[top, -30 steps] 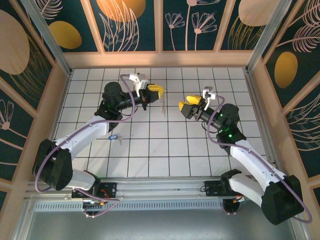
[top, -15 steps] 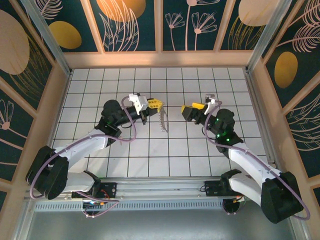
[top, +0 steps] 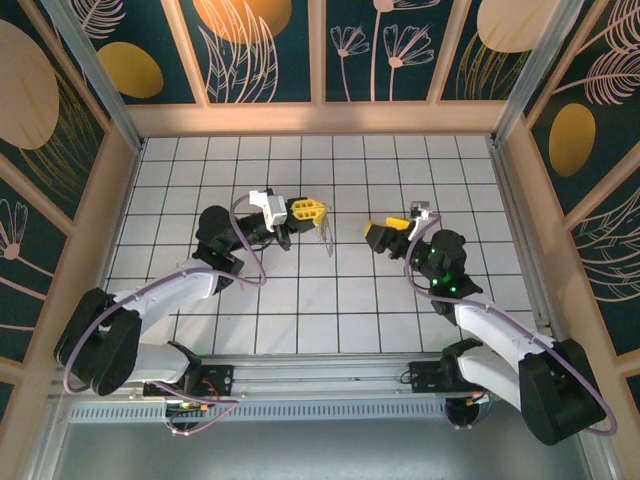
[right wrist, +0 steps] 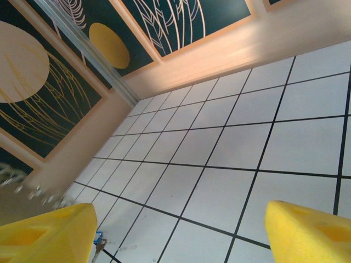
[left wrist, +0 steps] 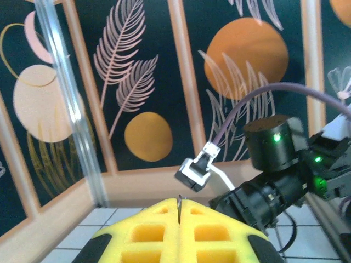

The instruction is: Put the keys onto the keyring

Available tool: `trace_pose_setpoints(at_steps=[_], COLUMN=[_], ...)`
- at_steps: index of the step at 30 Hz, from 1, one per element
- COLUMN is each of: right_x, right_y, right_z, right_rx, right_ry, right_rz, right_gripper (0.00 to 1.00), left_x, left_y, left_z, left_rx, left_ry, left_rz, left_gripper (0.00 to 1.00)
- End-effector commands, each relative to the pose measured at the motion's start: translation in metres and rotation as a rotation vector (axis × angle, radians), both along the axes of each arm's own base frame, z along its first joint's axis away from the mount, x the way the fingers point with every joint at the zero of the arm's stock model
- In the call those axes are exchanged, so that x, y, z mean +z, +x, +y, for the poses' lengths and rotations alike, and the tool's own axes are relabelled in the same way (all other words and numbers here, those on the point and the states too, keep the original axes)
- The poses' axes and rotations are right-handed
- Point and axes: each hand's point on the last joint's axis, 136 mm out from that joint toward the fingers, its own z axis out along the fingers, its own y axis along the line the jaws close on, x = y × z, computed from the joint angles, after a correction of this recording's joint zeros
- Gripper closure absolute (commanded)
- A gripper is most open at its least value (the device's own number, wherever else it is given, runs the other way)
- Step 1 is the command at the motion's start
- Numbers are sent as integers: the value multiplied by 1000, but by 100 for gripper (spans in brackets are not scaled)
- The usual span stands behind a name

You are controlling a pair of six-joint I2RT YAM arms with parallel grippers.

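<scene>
My left gripper [top: 318,212] hangs above the middle of the tiled floor, shut on the keyring [top: 326,236], a pale bumpy loop that dangles blurred below its yellow fingers. In the left wrist view a thin metal edge of the keyring [left wrist: 179,206] stands pinched at the tips of the left gripper [left wrist: 179,204]. A tile to the right, my right gripper [top: 383,230] faces it, open and holding nothing. The right gripper [right wrist: 175,241] looks across bare tiles toward the walls. The keys [right wrist: 98,242], with a blue head and a pale blade, lie on the floor by its left finger.
The right arm's wrist and camera [left wrist: 274,164] fill the space just in front of the left gripper. Wooden walls [top: 320,118] ring the white tiled floor [top: 300,300]. Purple cables [top: 245,268] loop along the left arm.
The left gripper has carried the keyring toward the near side and turned it to the right. The right gripper has come nearer and lower, with its jaws standing wider than a second ago.
</scene>
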Motion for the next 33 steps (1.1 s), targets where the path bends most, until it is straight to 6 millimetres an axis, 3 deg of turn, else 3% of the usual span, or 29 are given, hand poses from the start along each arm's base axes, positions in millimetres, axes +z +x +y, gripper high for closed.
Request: trace_pose_setpoints(at_steps=[1, 10, 24, 33], right_x=[10, -1, -9, -18], right_y=[3, 1, 6, 0], right_z=[-4, -5, -3, 5], right_rx=[-23, -25, -22, 18], right_ry=[14, 14, 16, 38], right_rz=[-59, -52, -40, 8], right_gripper=[20, 20, 20, 22], left_x=[34, 53, 62, 71], left_y=[-19, -38, -48, -29], left_z=[1, 4, 4, 7], left_rx=[-101, -220, -277, -155], left_ry=[-90, -159, -176, -209], left_rz=[-81, -112, -137, -103], left_gripper=[100, 100, 100, 100])
